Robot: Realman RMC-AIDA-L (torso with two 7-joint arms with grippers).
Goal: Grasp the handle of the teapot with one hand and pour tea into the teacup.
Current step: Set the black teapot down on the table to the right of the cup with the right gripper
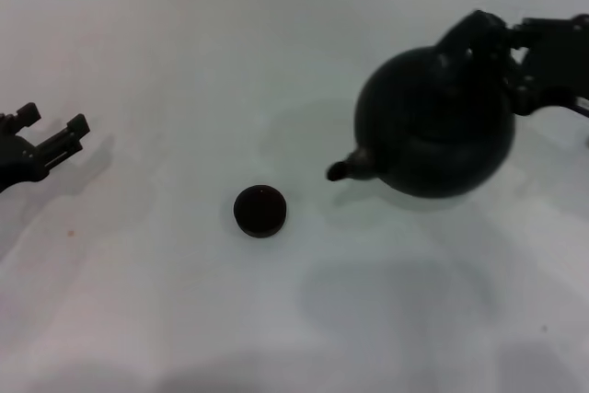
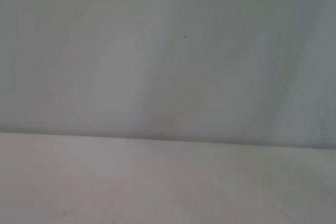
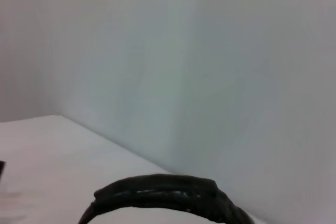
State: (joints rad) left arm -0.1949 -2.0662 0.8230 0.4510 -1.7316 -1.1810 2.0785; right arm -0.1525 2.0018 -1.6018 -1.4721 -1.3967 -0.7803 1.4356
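The round dark teapot [image 1: 436,128] hangs above the white table [image 1: 166,43] at the right of the head view. It is tilted, with its short spout [image 1: 342,169] pointing left and down toward the teacup. My right gripper [image 1: 502,39] is shut on the arched handle [image 1: 469,36] at the pot's top. The ridged handle also shows in the right wrist view [image 3: 168,195]. The tiny dark teacup [image 1: 259,210] stands on the table, left of and below the spout, apart from it. My left gripper [image 1: 51,135] is open and empty at the left edge.
The teapot casts a soft shadow [image 1: 386,301] on the table in front of it. The left wrist view shows only the table and a plain wall [image 2: 168,51].
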